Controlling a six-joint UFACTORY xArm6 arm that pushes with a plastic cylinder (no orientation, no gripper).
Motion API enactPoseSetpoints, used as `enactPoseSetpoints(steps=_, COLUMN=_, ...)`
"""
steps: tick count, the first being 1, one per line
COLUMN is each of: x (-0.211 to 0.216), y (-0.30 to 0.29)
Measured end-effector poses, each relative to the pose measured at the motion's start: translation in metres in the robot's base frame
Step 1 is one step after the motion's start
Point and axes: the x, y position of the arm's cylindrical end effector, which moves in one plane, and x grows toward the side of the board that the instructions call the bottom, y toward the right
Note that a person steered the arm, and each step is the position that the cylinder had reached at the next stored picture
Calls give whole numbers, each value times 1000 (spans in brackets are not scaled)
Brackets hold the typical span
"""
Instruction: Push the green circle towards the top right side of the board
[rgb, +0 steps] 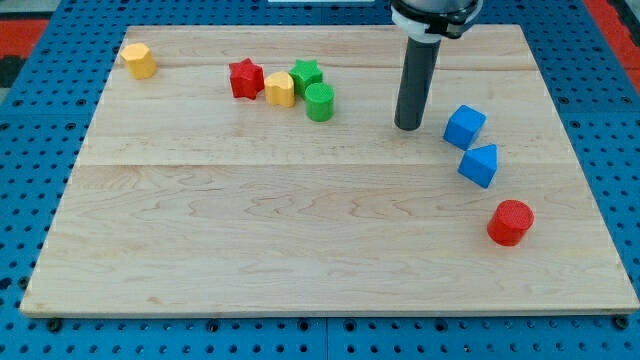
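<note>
The green circle (319, 102) is a short green cylinder standing on the wooden board (300, 230), upper middle. It has a yellow block (280, 89) close on its left and sits just below a green star (307, 74). A red star (245, 79) is left of the yellow block. My tip (408, 126) rests on the board to the right of the green circle, with a clear gap between them. The rod rises straight up to the arm at the view's top.
A blue cube (464, 126) and a blue triangular block (479, 165) lie right of my tip. A red cylinder (511, 222) sits lower right. A yellow block (139, 60) is at the top left corner. Blue pegboard surrounds the board.
</note>
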Motion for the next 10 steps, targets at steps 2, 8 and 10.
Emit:
enactPoseSetpoints(steps=2, x=1, y=-161)
enactPoseSetpoints(steps=8, x=-55, y=-47)
enactPoseSetpoints(steps=10, x=-66, y=-18)
